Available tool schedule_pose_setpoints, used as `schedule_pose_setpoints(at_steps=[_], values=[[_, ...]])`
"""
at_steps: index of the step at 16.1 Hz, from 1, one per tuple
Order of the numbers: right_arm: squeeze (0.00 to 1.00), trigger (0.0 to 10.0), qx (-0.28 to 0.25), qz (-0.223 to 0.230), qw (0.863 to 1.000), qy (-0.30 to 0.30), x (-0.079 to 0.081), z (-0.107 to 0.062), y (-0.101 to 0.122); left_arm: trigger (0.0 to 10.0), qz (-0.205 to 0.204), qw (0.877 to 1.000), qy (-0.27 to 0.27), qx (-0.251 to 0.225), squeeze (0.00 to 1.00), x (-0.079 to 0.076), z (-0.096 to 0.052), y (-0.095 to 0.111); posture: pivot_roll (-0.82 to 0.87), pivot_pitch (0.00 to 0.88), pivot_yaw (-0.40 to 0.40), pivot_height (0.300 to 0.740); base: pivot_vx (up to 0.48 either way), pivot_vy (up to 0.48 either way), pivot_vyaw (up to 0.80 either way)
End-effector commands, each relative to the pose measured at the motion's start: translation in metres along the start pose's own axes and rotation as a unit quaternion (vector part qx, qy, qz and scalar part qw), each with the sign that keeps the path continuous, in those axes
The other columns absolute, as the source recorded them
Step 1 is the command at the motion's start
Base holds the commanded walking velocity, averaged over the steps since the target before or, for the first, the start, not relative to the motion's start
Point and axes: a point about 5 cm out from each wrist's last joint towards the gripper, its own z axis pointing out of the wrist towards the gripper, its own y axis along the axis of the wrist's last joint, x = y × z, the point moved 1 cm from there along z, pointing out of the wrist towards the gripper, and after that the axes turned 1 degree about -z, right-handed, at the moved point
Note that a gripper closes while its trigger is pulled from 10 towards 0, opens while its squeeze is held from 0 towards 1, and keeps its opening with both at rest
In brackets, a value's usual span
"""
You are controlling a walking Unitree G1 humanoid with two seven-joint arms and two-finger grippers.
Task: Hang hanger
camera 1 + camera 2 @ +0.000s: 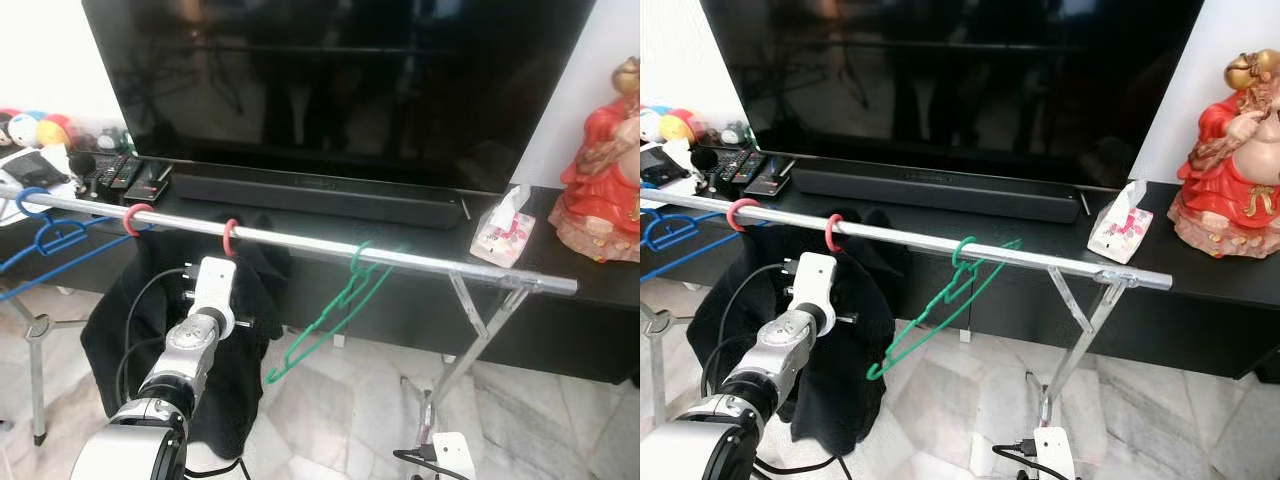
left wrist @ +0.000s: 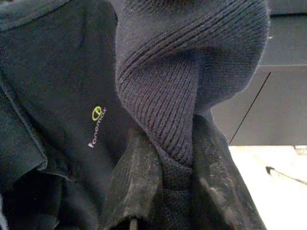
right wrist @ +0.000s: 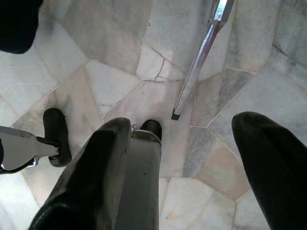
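Hanger (image 1: 330, 315), green, hooked on rail (image 1: 300, 240), tilted toward 7 o'clock. Left gripper (image 2: 175, 158) clamped on dark garment (image 2: 192, 72). Right gripper (image 3: 184, 158) spread apart over floor (image 3: 120, 57).

Television (image 1: 340, 80), tissue pack (image 1: 503, 238), red figurine (image 1: 603, 170)

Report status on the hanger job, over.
Left gripper shut on black garment under the rail. Right gripper open, idle above the floor. Green hanger on the rail, tilted. Red hooks beside the garment.
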Motion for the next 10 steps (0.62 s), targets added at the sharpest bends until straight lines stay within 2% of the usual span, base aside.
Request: schedule_pose_setpoints(at_steps=[1, 2, 3, 4, 10], values=[[0.00, 10.0, 0.001, -0.002, 1.000, -0.001, -0.001, 0.000, 0.000, 10.0, 0.015, 1.000, -0.009, 0.021, 0.00, -0.003, 0.000, -0.005, -0.11, 0.000, -0.013, 0.727, 0.000, 0.000, 0.00], [0.00, 10.0, 0.001, -0.002, 1.000, -0.001, -0.001, 0.000, 0.000, 10.0, 0.013, 1.000, -0.005, 0.014, 0.00, -0.002, 0.000, -0.004, -0.11, 0.000, -0.013, 0.727, 0.000, 0.000, 0.00], [0.00, 10.0, 0.001, -0.002, 1.000, -0.001, -0.001, 0.000, 0.000, 10.0, 0.012, 1.000, -0.002, 0.010, 0.83, -0.002, 0.000, -0.003, -0.11, 0.000, -0.013, 0.727, 0.000, 0.000, 0.00], [0.00, 10.0, 0.001, -0.002, 1.000, -0.001, -0.001, 0.000, 0.000, 10.0, 0.009, 1.000, 0.002, 0.004, 1.00, -0.001, 0.000, -0.002, -0.11, 0.000, -0.013, 0.727, 0.000, 0.000, 0.00], [0.00, 10.0, 0.001, -0.002, 1.000, -0.002, -0.001, 0.000, 0.000, 10.0, 0.007, 0.999, 0.016, -0.028, 1.00, 0.004, -0.001, 0.006, -0.11, 0.000, -0.013, 0.727, 0.000, 0.000, 0.00]])
